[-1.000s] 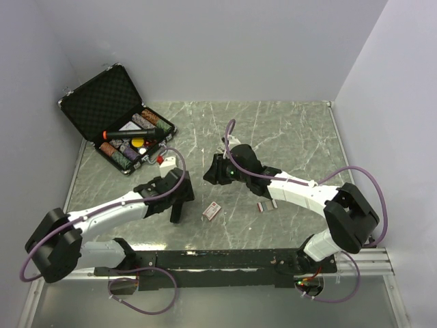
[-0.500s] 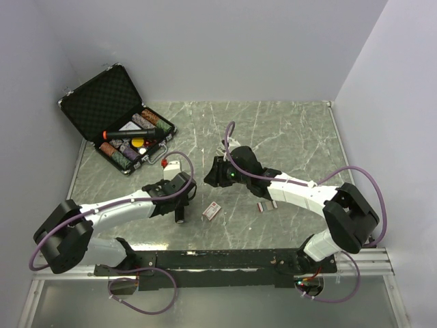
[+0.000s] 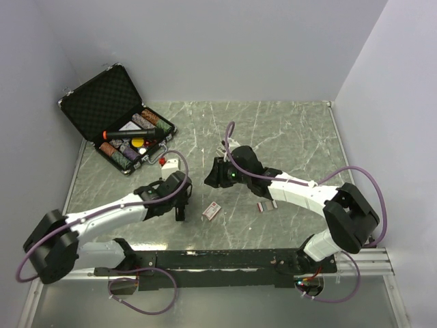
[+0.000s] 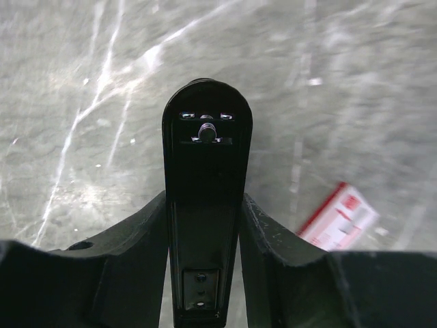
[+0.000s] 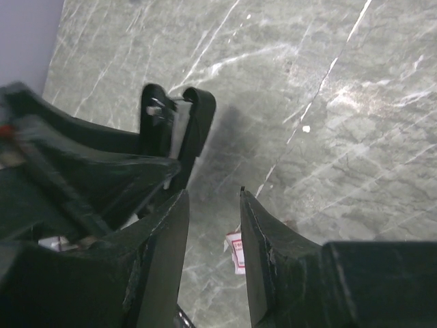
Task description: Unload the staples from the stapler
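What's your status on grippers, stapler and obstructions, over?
Left gripper shut on stapler. Right gripper open, empty. Small red-and-white box on table nearby, not blocking.

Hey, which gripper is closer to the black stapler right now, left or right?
Left. The left gripper is clamped on the stapler, fingers pressing both its sides. The right gripper hangs open off to the stapler's right and farther back, not touching it.

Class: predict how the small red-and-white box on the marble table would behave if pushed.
The box lies flat on its broad face, so it should slide rather than tip or roll. It looks like thin card: probably light and easily crushed. The smooth marble table likely offers little grip.
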`<action>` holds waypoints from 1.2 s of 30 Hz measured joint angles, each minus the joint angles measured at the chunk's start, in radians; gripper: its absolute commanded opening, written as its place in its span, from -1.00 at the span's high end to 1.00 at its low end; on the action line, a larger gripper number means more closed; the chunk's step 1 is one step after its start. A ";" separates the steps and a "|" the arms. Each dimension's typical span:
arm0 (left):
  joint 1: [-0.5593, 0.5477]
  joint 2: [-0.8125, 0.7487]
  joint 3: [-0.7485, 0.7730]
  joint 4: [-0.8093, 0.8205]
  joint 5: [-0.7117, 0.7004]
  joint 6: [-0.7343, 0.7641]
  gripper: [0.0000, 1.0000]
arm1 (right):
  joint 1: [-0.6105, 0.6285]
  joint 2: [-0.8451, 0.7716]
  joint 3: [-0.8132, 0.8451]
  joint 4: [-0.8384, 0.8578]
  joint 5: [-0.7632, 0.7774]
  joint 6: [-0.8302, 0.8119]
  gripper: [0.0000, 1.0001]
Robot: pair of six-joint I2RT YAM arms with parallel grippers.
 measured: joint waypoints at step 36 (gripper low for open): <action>-0.001 -0.557 -0.090 0.546 0.768 0.072 0.99 | -0.112 -0.556 0.006 -0.312 -0.521 -0.265 -0.53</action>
